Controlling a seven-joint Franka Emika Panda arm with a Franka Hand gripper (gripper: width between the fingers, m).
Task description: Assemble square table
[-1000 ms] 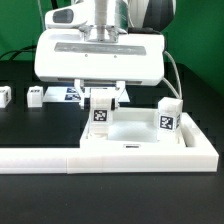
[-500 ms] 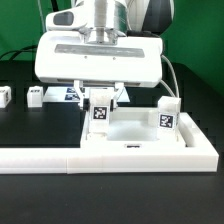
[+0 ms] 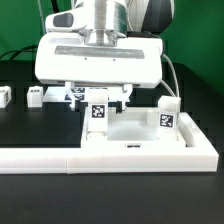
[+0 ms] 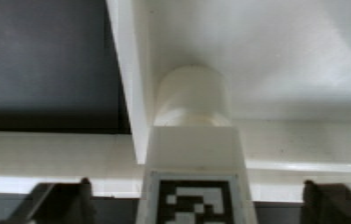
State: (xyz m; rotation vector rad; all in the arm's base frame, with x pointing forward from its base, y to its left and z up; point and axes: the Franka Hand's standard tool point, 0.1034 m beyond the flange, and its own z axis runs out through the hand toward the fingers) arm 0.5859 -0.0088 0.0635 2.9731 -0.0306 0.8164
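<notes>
The white square tabletop [image 3: 135, 135] lies tray-like behind the front barrier. One tagged white leg [image 3: 167, 118] stands at its corner on the exterior view's right. A second tagged leg [image 3: 97, 112] stands upright at the corner on the exterior view's left, directly under my gripper [image 3: 100, 97]. In the wrist view this leg [image 4: 191, 150] runs down to the tabletop's corner [image 4: 278, 60]. My dark fingers [image 4: 62, 203] flank it with a gap on each side, so the gripper [image 4: 193, 205] is open around the leg. Two more small legs [image 3: 35, 97] [image 3: 5, 96] lie at the left.
The long white L-shaped barrier [image 3: 110, 158] runs along the front, touching the tabletop. The marker board [image 3: 68, 93] lies behind the gripper, mostly hidden. A cable [image 3: 178, 75] hangs at the exterior view's right. The table surface [image 3: 40, 125] is black.
The leg under the gripper has shifted slightly toward the exterior view's left and stands straighter. The gripper body has hardly moved.
</notes>
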